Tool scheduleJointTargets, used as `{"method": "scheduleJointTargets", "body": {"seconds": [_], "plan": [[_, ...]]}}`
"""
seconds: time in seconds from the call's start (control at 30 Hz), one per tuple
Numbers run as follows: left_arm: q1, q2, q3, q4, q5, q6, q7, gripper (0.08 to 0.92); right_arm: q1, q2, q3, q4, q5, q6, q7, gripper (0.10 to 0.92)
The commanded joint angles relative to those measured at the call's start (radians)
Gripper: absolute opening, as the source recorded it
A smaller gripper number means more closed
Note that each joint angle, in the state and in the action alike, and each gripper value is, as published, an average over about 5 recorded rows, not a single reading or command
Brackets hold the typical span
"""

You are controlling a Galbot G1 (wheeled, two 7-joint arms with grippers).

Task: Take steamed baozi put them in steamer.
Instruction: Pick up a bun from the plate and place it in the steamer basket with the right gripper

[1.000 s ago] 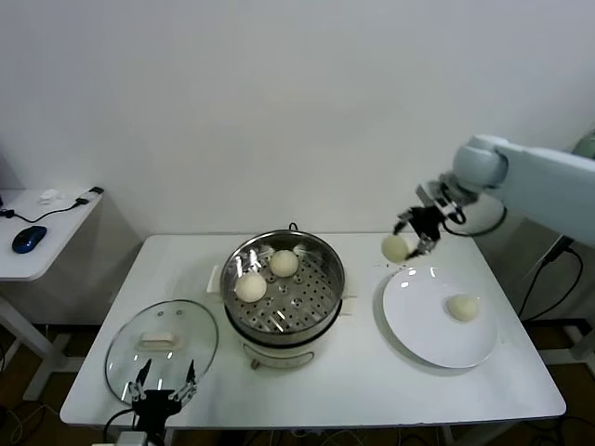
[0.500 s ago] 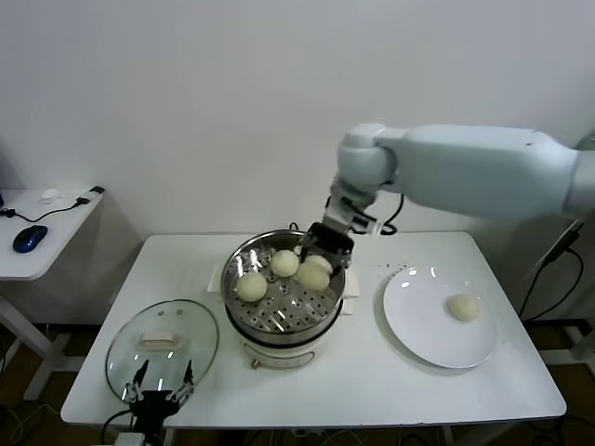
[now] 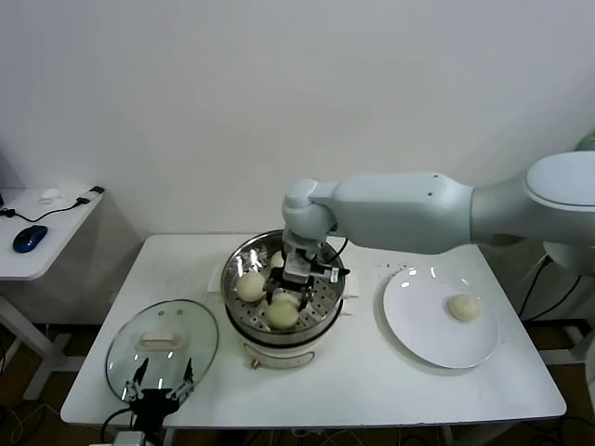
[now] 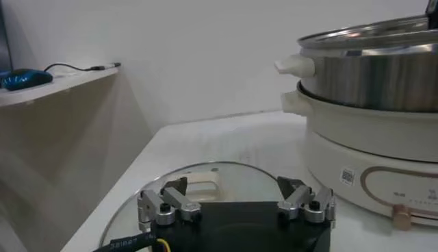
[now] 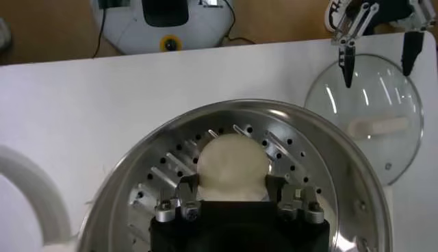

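The white table point(image 3: 372, 390) carries everything. The right arm, the bulkiest thing in view, reaches in from the robot's right, lies almost level across the table's far half, then bends down at the wrist so that the right gripper point(image 3: 296, 290) hangs nose-down inside the steamer point(image 3: 244, 253). Its fingers stand fairly wide around a steamed baozi point(image 5: 230, 168), one on either flank of the bun, which sits low over the perforated tray point(image 5: 164, 171) on the near side of the pot.

The steamer is a round, shiny steel pot on a white base, upright at the table's middle, its open mouth facing up. To its right lies a flat white plate point(image 3: 414, 325) with one baozi point(image 3: 463, 308) on it, well apart from the pot. On the near left corner lies a round glass lid point(image 3: 125, 348), flat, handle up.

The left gripper point(image 4: 236, 205) hovers low at the lid's near edge, fingers spread wide and holding nothing.

Another baozi point(image 3: 249, 286) rests on the tray at the pot's left side. Each bun is smooth, cream-white and domed, round with no clear long axis, dome upward.
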Motion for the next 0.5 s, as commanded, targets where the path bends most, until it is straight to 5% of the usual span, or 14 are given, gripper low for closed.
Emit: {"method": "scheduleJointTargets", "body": {"seconds": [0.03, 0.27, 0.5], "plan": [[0.0, 0.0, 0.001, 0.002, 0.0, 0.001, 0.0, 0.823, -0.075, 0.055, 0.003, -0.078, -0.062, 0.031, 0.021, 0.662], [0.0, 0.0, 0.0, 0.003, -0.002, -0.001, -0.001, 0.823, -0.026, 0.029, 0.015, -0.069, 0.008, 0.041, 0.006, 0.802], [-0.001, -0.002, 0.002, 0.0, -0.002, -0.001, -0.002, 0.823, 0.175, -0.116, -0.027, -0.08, 0.241, 0.09, -0.217, 0.822]]}}
